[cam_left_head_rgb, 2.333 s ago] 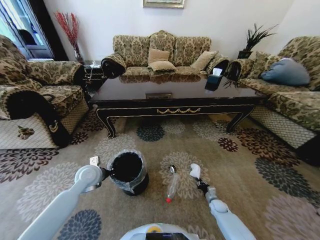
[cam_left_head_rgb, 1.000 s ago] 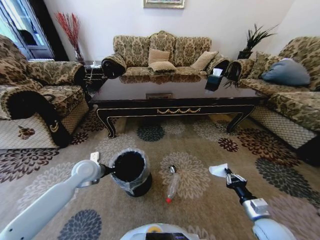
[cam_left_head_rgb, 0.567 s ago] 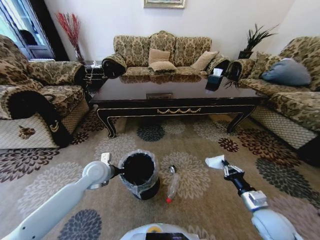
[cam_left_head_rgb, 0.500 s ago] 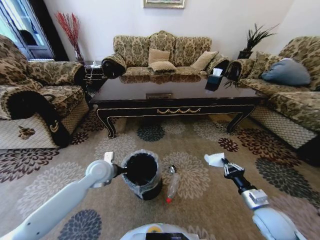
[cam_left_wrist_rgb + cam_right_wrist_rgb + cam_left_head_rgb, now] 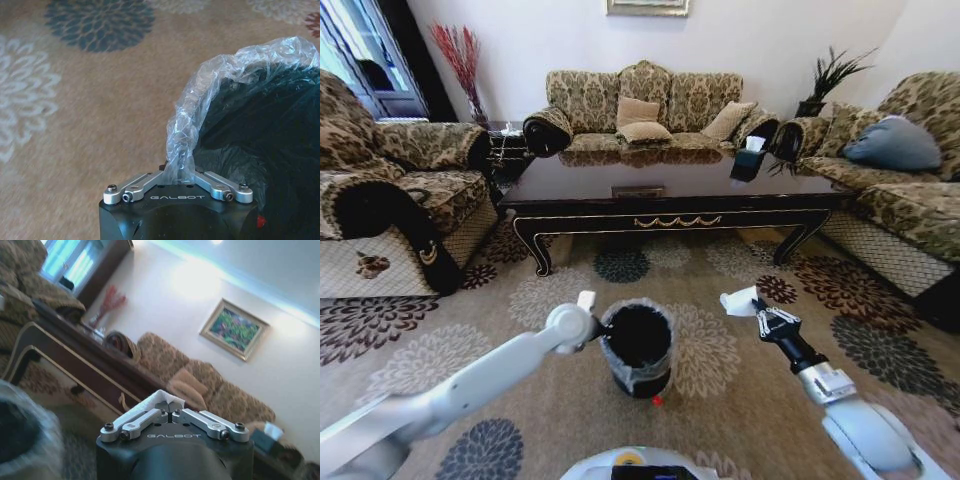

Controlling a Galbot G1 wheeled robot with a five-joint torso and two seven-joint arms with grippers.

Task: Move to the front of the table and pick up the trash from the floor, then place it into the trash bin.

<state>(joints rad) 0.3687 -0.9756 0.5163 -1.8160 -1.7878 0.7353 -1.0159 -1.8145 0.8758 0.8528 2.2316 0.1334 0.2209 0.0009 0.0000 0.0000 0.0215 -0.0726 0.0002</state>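
Two tools at work over the patterned carpet [image 5: 500,400] in front of the long dark table [image 5: 670,185]. Left tool [image 5: 592,322] pinched tight on the rim of the bin [image 5: 638,350], at the side nearer the left arm; seen from the left wrist, both fingers [image 5: 134,184] closed on the clear crinkled liner [image 5: 200,115] folded over the black bucket's edge, with its dark inside beside them. Bin held upright just off the carpet, roughly centred before the robot, between the two arms. Right tool [image 5: 752,312] raised above the carpet to the right of the bin, well apart from it, clamped on a crumpled white paper wad [image 5: 739,302] that sticks out past the fingertips toward the table. Same wad visible from the right wrist as a white folded tip [image 5: 166,399] pressed between the closed silver fingers [image 5: 137,420], with the blurred liner rim [image 5: 30,450] of the bin at that view's edge and the table, sofa [image 5: 200,385] and a framed picture [image 5: 234,329] behind. Small red spot [image 5: 657,400] on the carpet just at the near foot of the bin; too little showing to tell what it belongs to. Tissue box [image 5: 748,160] on the far right part of the table.
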